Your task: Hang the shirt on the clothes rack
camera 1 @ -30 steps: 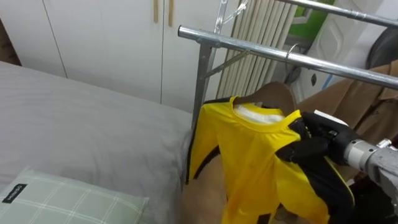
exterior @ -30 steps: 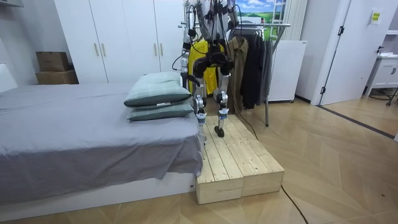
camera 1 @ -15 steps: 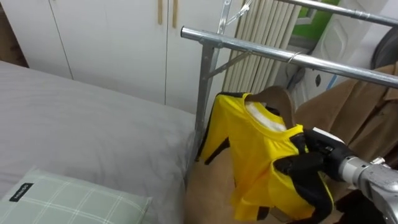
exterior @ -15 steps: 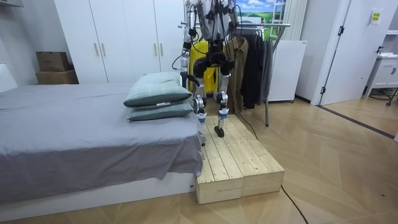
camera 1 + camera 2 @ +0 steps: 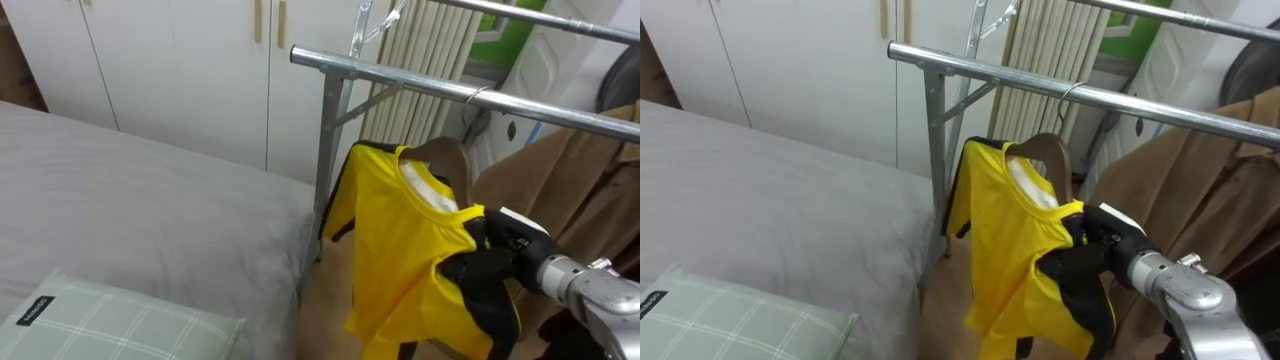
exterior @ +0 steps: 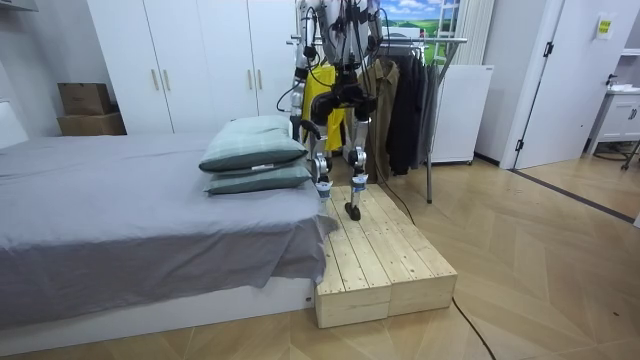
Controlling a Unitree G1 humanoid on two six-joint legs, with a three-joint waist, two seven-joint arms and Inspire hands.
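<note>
Shirt (image 5: 405, 250), yellow with black trim, is hanging on a brown hanger (image 5: 445, 160). The hanger's hook is sitting over the rail (image 5: 400, 75), toward the rail's left end and not far from the upright post. Right hand (image 5: 495, 250), at the lower right, is gripping the shirt at its shoulder, with black fingers curled into the yellow cloth just beside the collar. Cloth is bunching at the grip, and the rest is hanging loose below. Coat (image 5: 570, 190), brown, is hanging to the right, close behind the hand. Bed (image 5: 140, 210), grey, is lying to the left, with a checked pillow (image 5: 110, 325) resting on it at the lower left. In the room view the robot is standing on a wooden platform (image 6: 385, 255) beside the bed, facing the rail.
</note>
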